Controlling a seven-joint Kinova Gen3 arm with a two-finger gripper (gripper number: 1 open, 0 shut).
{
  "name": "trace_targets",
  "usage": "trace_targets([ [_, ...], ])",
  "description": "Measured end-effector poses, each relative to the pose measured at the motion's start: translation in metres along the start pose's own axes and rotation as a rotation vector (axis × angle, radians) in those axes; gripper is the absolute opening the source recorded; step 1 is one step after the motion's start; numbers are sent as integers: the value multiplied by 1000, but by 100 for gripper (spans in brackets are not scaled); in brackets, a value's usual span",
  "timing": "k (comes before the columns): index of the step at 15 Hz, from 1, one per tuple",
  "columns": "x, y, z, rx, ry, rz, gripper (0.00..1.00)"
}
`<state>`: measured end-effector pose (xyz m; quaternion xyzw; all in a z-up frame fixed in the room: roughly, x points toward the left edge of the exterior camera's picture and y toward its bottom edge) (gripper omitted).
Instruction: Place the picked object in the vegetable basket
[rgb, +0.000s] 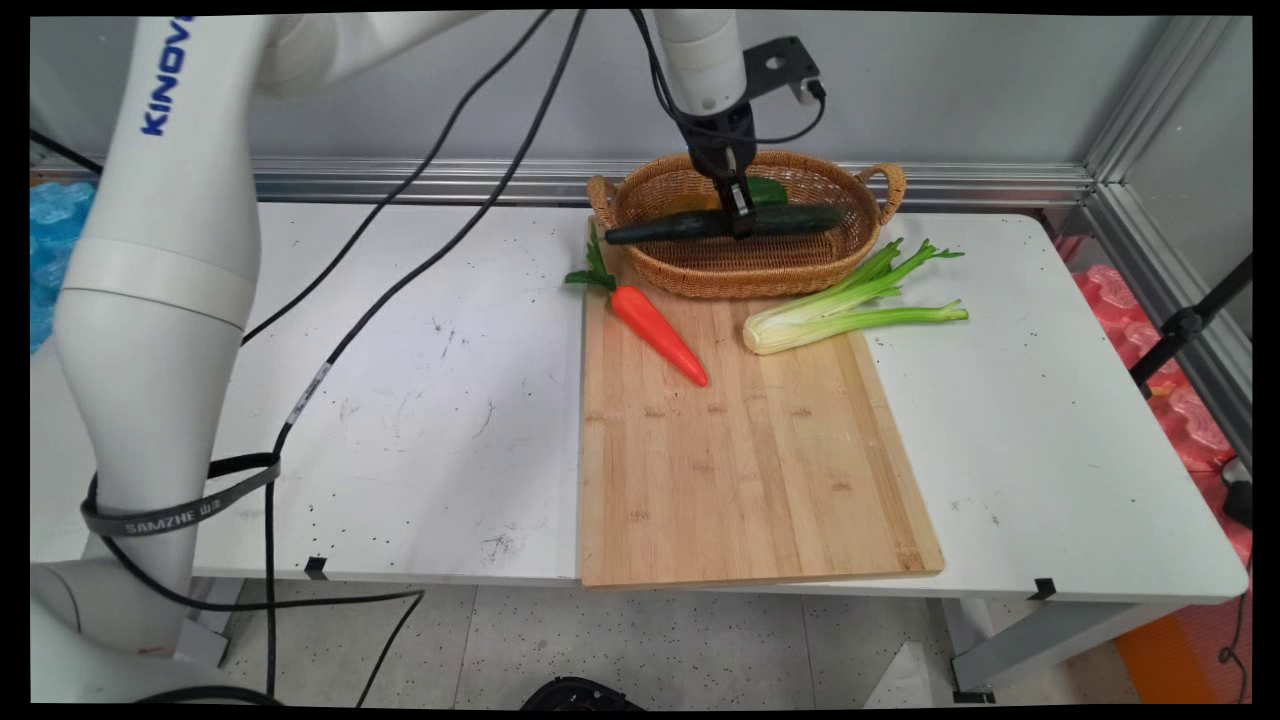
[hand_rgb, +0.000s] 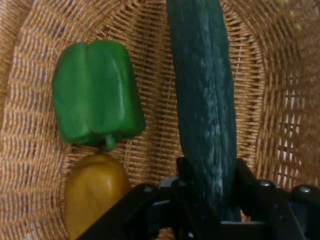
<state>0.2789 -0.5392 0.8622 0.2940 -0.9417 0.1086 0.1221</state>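
My gripper (rgb: 741, 222) is shut on a dark green cucumber (rgb: 700, 224), which hangs level over the wicker basket (rgb: 650, 200). In the hand view the cucumber (hand_rgb: 202, 95) runs up from between the black fingers (hand_rgb: 186, 172), above the basket's woven floor (hand_rgb: 150, 60). A green bell pepper (hand_rgb: 96, 95) and a yellow rounded vegetable (hand_rgb: 95, 192) lie in the basket beside it. Only a sliver of the green pepper (rgb: 770, 190) shows in the main view.
The basket stands at the far end of a bamboo cutting board (rgb: 750, 450). An orange carrot (rgb: 655, 330) lies on the board's left part, a celery stalk (rgb: 850, 305) across its right edge. Black cables hang over the table's left half.
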Motion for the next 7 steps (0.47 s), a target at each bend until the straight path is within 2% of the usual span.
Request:
trace_targets([
  [1,2,-1,4,-1,-3,2,0],
  [2,3,-1,9,-3,-7,6,100],
  [7,8,-1,14,-2,-2,34,100],
])
